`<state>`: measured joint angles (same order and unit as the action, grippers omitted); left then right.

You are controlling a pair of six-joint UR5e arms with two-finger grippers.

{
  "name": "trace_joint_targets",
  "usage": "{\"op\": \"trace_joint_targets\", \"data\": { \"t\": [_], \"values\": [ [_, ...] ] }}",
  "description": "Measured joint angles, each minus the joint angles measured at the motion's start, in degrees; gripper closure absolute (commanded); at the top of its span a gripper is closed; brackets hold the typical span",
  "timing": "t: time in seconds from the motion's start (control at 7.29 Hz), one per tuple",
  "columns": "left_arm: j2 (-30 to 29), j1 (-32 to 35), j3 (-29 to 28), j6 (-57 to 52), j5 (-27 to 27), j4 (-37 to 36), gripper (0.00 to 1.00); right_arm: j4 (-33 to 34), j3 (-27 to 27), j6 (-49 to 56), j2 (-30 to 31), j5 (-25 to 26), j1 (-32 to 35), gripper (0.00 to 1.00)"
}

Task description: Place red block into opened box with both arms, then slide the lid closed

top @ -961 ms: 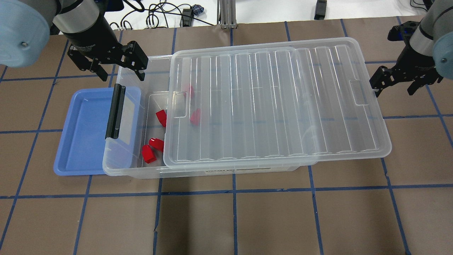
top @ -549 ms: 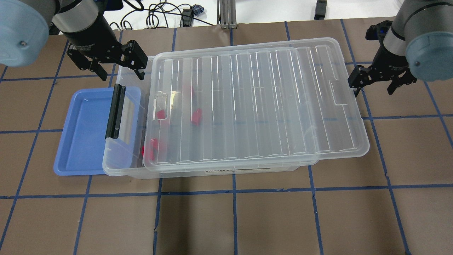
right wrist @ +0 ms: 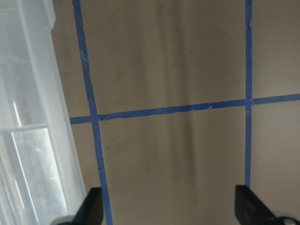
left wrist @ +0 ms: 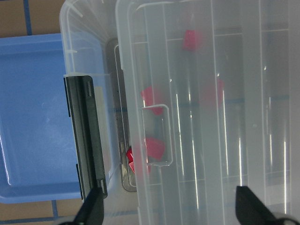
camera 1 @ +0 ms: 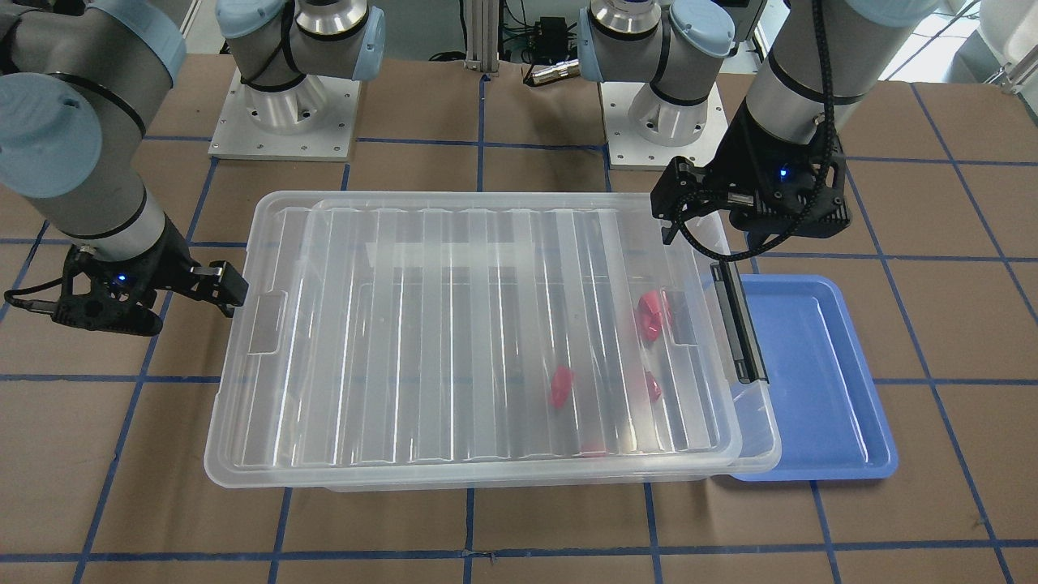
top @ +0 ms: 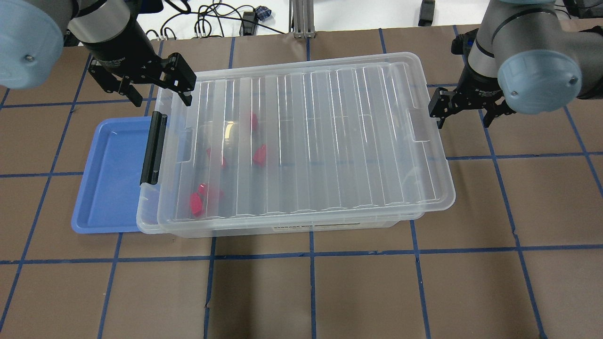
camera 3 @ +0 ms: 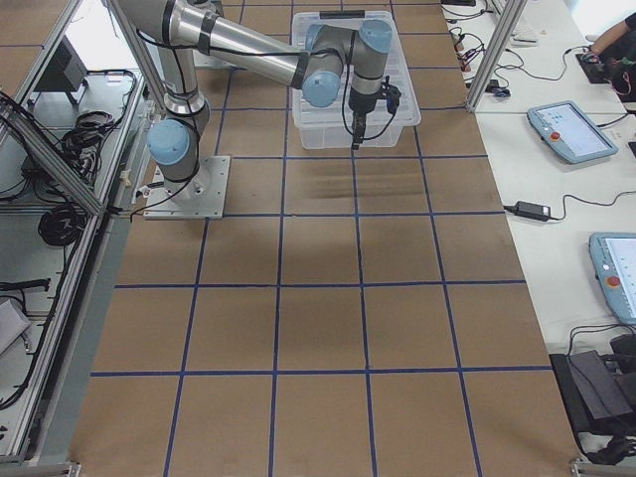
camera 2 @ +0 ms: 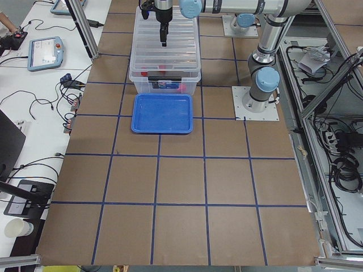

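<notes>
The clear ribbed lid (top: 330, 141) lies over nearly the whole box (top: 282, 229), leaving a narrow strip by the black clip (top: 153, 148) uncovered. Several red blocks (top: 195, 203) show blurred through the lid inside the box's left part. My left gripper (top: 163, 100) hangs open above the box's back left corner, holding nothing. My right gripper (top: 465, 121) is open at the lid's right short edge, and its inner fingertip (camera 1: 231, 294) sits right against that edge. In the right wrist view the lid's rim (right wrist: 51, 117) is at the left, with bare table between the fingers.
A blue tray (top: 113, 174) lies beside the box's left end. Brown paper with a blue tape grid covers the table (top: 311, 292). Cables and a metal post (top: 301, 19) are at the far edge.
The lid has slid left over the box, covering the red blocks that lay in the open. My right gripper moved left along with the lid's edge. The left gripper stayed put.
</notes>
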<state>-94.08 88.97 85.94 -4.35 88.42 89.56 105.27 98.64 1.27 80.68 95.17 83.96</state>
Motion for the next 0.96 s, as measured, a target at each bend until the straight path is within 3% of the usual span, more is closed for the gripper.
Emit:
{"op": "trace_joint_targets", "data": {
  "t": [0.96],
  "values": [
    [0.2,0.0,0.0,0.0,0.1,0.1,0.0,0.0,-0.5,-0.6,1.3,-0.1,2.0,0.0]
  ]
}}
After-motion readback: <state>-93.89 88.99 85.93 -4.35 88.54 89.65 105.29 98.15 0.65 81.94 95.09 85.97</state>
